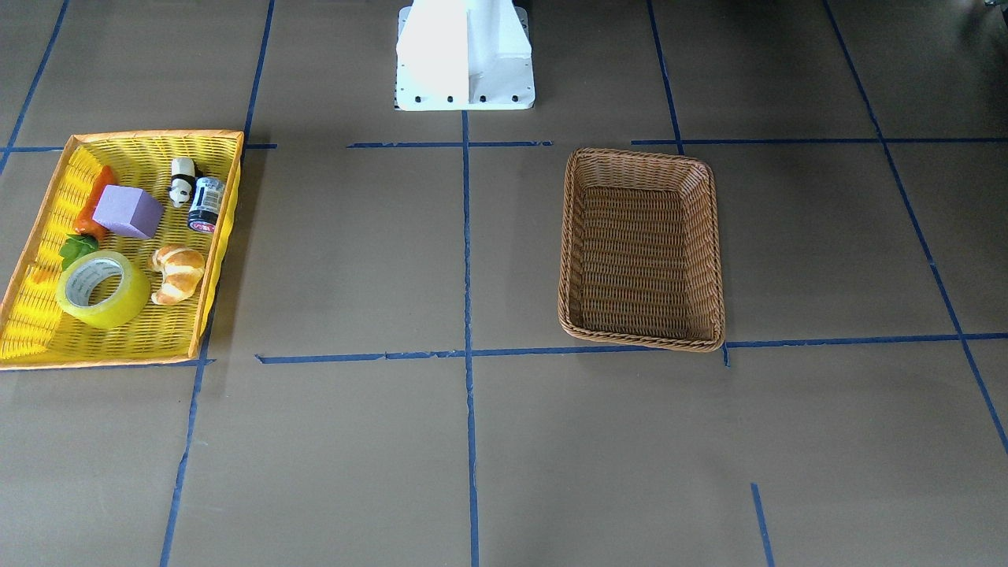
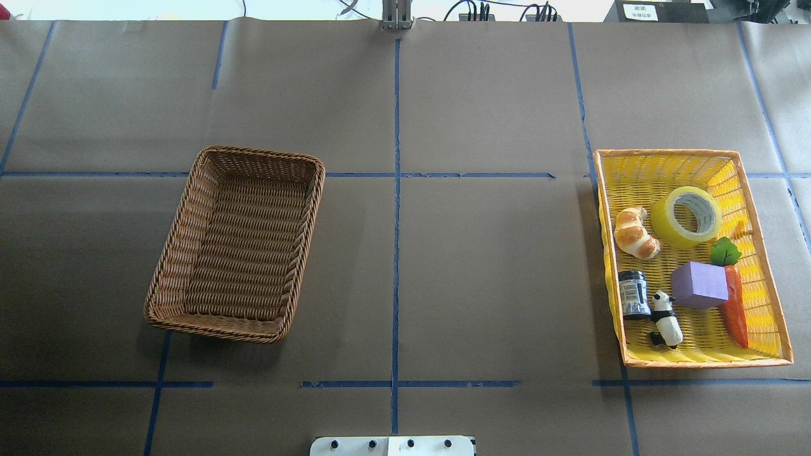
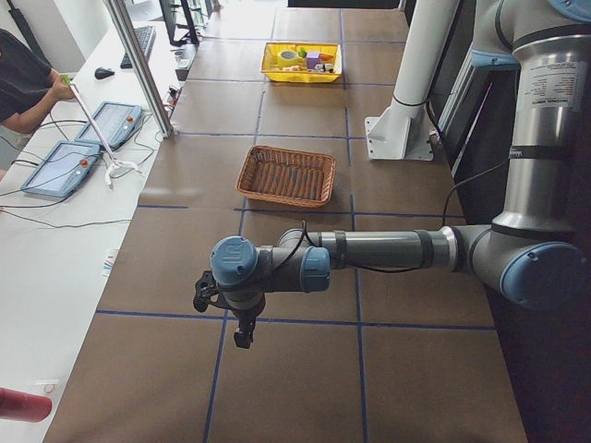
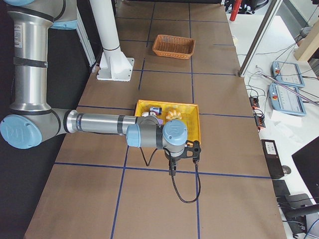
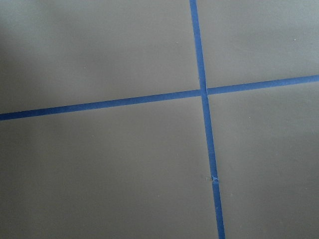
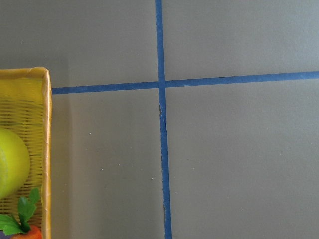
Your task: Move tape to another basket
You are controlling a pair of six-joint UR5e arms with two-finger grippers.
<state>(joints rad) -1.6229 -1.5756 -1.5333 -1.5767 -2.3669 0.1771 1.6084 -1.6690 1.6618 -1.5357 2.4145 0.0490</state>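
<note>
A: Pincers?
B: My left pincer [image 3: 242, 337] and right pincer [image 4: 172, 171] hang above the worktop [image 3: 305, 388], each at its own end; open or closed, I can't tell.
A: Progress?
B: Nothing moved yet, I'd judge. The tape [image 2: 686, 217] lies in the yellow basket [image 2: 671, 154] beside the croissant [image 2: 635, 233]; the wicker basket [image 2: 306, 209], well apart, holds nothing.

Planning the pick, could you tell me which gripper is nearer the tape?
Right. The right gripper hangs beside the yellow basket holding the tape; the left gripper is beyond the wicker basket.
</note>
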